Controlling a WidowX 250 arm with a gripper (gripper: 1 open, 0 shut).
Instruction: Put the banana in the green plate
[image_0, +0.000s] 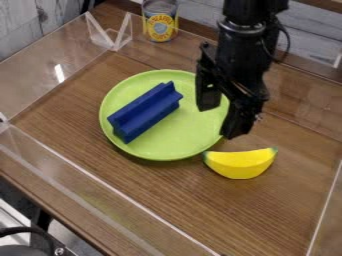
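The small yellow banana (241, 162) lies on the wooden table just right of the green plate (181, 140). A blue ridged block (143, 108) rests on the plate's left half. My black gripper (223, 112) hangs pointing down over the plate's right rim, just above and left of the banana. Its two fingers (239, 120) stand apart and open, with nothing between them. It does not touch the banana.
Clear acrylic walls (54, 160) fence the wooden table on the left, front and right. A can with a yellow label (159, 22) and a clear stand (107, 32) sit at the back left.
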